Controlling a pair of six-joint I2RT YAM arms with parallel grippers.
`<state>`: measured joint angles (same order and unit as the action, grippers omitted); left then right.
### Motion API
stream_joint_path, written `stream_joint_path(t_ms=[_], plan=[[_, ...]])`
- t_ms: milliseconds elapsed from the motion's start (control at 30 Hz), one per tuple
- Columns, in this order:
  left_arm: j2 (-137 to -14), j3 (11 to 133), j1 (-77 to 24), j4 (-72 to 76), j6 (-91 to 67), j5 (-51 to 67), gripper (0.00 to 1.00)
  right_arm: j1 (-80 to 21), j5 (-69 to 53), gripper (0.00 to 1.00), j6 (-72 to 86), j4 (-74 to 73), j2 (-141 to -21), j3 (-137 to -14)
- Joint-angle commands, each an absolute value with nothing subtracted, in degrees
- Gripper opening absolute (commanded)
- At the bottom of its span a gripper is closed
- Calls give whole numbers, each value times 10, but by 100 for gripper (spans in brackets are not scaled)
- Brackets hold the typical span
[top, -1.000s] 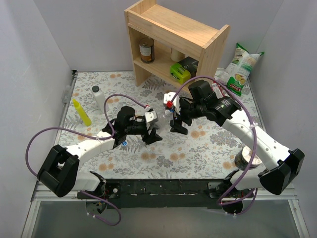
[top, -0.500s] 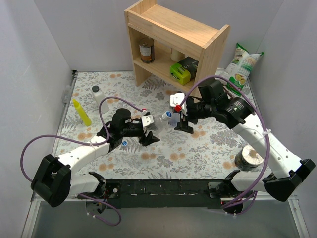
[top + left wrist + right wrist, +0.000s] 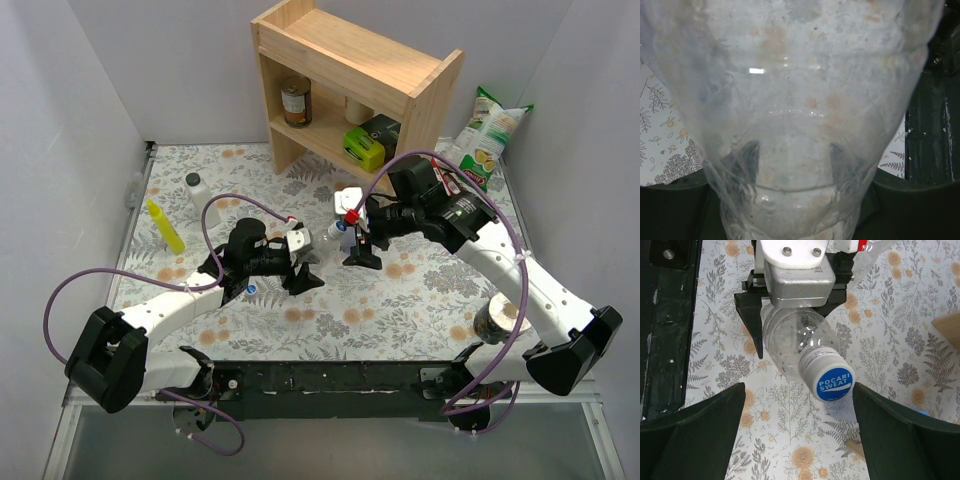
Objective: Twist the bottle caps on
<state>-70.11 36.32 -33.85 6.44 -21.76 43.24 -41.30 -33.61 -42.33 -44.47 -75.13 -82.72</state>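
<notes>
A clear bottle (image 3: 792, 337) is held slanted above the table with my left gripper (image 3: 307, 262) shut on its body. Its neck points at the right arm and carries a blue cap (image 3: 835, 381) printed POCARI SWEAT. In the left wrist view the bottle (image 3: 800, 100) fills the frame, and the fingers (image 3: 747, 155) show dimly through it. My right gripper (image 3: 800, 440) stands open facing the cap, which sits level with the fingertips and nearer the right finger, touching neither. From above, the right gripper (image 3: 358, 244) is just right of the bottle (image 3: 322, 240). A loose blue cap (image 3: 251, 287) lies under the left arm.
A wooden shelf (image 3: 350, 80) holding a can and green boxes stands at the back. A white bottle with a dark cap (image 3: 197, 192) and a yellow squeeze bottle (image 3: 165, 225) are at the far left. A snack bag (image 3: 487, 135) leans at the back right, and a round tin (image 3: 503, 318) sits under the right arm.
The left arm shifted slightly left with the bottle, then held still. The right gripper drew back to the right, then returned toward the bottle's cap, staying open.
</notes>
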Motion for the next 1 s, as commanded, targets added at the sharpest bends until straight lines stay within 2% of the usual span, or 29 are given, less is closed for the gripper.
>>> stream_joint_path(t_ms=[0,333,467,600,700,967], plan=[[-700,376,-335,92,-260,429,0,-421,-350,93,-432,-445,-730,-835],[-707,377,-329,120,-308,418,0,-426,-313,93,-448,-486,-710,-813],[-708,380,-324,128,-306,417,0,-426,-312,89,-450,-523,-704,-809],[-712,389,-323,86,-243,440,0,-407,-265,87,-404,-477,-701,-845],[-715,390,-324,41,-200,458,0,-402,-245,96,-368,-389,-698,-849],[-734,413,-328,41,-210,459,0,-408,-323,98,-409,-316,-718,-825]])
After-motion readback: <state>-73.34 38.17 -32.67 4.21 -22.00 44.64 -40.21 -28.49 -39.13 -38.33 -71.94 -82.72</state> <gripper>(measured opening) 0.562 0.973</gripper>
